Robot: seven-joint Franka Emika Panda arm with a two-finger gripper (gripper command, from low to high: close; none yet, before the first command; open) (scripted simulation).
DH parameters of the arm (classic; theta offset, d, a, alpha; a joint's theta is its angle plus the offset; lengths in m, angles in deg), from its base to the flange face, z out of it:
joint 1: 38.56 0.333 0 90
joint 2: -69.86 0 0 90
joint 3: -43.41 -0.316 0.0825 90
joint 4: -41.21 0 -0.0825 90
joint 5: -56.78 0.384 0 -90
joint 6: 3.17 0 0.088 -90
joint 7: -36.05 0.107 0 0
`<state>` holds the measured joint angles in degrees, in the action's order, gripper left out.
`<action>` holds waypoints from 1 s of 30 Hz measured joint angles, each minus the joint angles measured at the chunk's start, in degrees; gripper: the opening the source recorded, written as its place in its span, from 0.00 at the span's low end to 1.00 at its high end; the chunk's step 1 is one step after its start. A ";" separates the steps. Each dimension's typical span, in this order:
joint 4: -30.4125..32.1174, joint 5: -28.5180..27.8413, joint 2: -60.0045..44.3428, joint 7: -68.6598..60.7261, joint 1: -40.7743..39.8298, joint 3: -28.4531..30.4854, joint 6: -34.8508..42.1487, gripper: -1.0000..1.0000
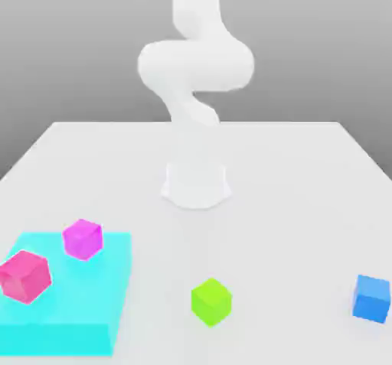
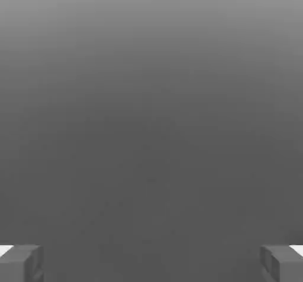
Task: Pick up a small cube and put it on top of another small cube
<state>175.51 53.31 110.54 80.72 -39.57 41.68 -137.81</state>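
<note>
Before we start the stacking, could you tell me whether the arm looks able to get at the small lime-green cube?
Probably yes: the small lime-green cube sits alone on the white table, apart from the bright blue cube, with nothing over it.

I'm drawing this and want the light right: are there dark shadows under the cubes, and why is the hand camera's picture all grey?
In the exterior view the light is soft and even: the green cube and blue cube cast hardly any shadow on the white table, with no glare. In the hand view there is a smooth grey that darkens gradually, with the hand's fingertips at the corners.
</note>
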 joint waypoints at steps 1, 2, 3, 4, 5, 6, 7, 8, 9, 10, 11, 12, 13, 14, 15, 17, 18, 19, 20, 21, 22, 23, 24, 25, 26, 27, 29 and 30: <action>1.13 -1.57 -2.44 -0.57 -0.44 -0.68 -1.29 0.50; 2.19 -2.96 -4.75 -1.16 -0.92 -1.29 -2.48 0.50; 3.23 -4.31 -7.00 -1.75 -1.25 -1.71 -3.65 0.50; 4.25 -5.57 -9.22 -2.38 -1.55 -2.04 -4.79 0.50; 5.26 -6.76 -11.43 -3.05 -1.82 -2.28 -5.91 0.50; 6.27 -7.90 -13.63 -3.74 -2.03 -2.43 -7.03 0.50; 7.27 -8.96 -15.82 -4.50 -2.18 -2.48 -8.15 0.50; 8.28 -9.89 -18.00 -5.32 -2.29 -2.46 -9.29 0.50; 9.28 -10.73 -20.16 -6.24 -2.38 -2.41 -10.42 0.50; 10.29 -11.38 -22.30 -7.28 -2.53 -2.40 -11.58 0.50; 11.31 -11.94 -24.42 -8.40 -2.50 -2.22 -12.76 0.50; 12.33 -12.32 -26.51 -9.64 -2.44 -2.02 -13.96 0.50; 13.37 -12.50 -28.57 -11.02 -2.32 -1.78 -15.20 0.50; 14.42 -12.45 -30.59 -12.57 -2.17 -1.56 -16.46 0.50; 15.48 -12.14 -32.57 -14.30 -1.99 -1.36 -17.77 0.50; 17.65 -10.58 -36.38 -18.41 -1.88 -1.51 -20.48 0.50; 18.75 -9.18 -38.21 -20.93 -1.58 -1.60 -21.85 0.50; 19.86 -7.39 -39.97 -23.70 -1.26 -1.74 -23.22 0.50; 20.97 -5.01 -41.66 -26.92 -1.35 -2.35 -24.61 0.50; 22.08 -2.08 -43.27 -30.52 -1.44 -3.40 -25.97 0.50; 22.66 -0.11 -44.64 -32.83 -1.68 -4.14 -27.15 0.50; 22.82 0.90 -45.85 -33.95 -1.80 -4.46 -28.24 0.50; 22.77 1.40 -46.99 -34.51 -1.92 -4.66 -29.22 0.50; 22.63 1.59 -48.11 -34.72 -1.96 -4.72 -30.18 0.50; 22.44 1.55 -49.25 -34.72 -1.95 -4.69 -31.13 0.50; 22.23 1.35 -50.40 -34.57 -1.88 -4.57 -32.08 0.50; 21.80 0.67 -52.75 -34.07 -1.43 -3.96 -33.99 0.50; 21.59 0.24 -53.96 -33.76 -1.05 -3.48 -34.94 0.50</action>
<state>197.09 53.55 56.58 46.97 -40.62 38.20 -172.75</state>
